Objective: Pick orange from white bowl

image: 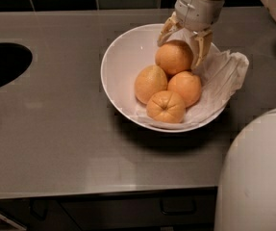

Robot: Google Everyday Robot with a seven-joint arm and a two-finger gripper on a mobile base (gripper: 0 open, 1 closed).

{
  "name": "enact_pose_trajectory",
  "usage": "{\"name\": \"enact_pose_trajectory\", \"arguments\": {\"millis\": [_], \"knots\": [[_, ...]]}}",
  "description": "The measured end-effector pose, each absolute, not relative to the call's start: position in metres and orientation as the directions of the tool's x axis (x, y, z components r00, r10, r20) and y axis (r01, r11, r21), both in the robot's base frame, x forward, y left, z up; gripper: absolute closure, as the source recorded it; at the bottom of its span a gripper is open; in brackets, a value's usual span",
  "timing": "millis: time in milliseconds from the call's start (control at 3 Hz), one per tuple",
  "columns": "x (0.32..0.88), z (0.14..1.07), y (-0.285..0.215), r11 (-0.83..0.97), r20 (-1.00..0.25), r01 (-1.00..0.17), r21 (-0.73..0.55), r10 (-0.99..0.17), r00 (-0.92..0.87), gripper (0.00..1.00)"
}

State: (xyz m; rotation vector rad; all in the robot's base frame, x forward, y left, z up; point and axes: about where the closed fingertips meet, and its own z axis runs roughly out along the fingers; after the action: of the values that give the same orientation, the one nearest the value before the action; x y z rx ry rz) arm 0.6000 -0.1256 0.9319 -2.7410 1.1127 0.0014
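The pincer (179, 51) is seen at the far side of the white bowl (109, 76), lowered from the top edge of the camera view, where the arm above it is cut off. Its two tan fingers (167, 29) are set at opposite sides of the orange (174, 57) — one at the upper left, one at the right — so the orange is between them but not gripped. The fingertips are partly hidden behind the fruit, and how far down they reach cannot be made out.

The orange is found inside the bowl, at the back of the group, resting against the fruit in front of it. Three other fruits are packed just before it: a paler, slightly pointed one (150, 83) at the left, a round one (185, 88) at the right, and a creased one (165, 106) nearest the camera, its star-like stem end turned upward. Their undersides are hidden by one another.

A crumpled white paper liner (226, 76) is draped over the bowl's right rim, and that rim is concealed by it.

The bowl is carried by a grey tabletop (56, 138). At the left, a dark oval opening (3, 64) is cut off by the edge of the view. The lower right corner is blocked by a large white rounded body (260, 177) — only partly shown.
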Motion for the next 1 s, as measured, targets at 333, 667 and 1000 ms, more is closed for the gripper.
{"name": "enact_pose_trajectory", "arguments": {"millis": [333,667,1000], "knots": [[0.599,0.924,-0.130,-0.712,-0.073,-0.687,-0.150,-0.685,0.725,0.35],[0.600,0.918,-0.132,-0.720,-0.074,-0.681,-0.135,-0.678,0.732,0.34],[0.602,0.913,-0.130,-0.730,-0.071,-0.671,-0.126,-0.668,0.740,0.34]]}}
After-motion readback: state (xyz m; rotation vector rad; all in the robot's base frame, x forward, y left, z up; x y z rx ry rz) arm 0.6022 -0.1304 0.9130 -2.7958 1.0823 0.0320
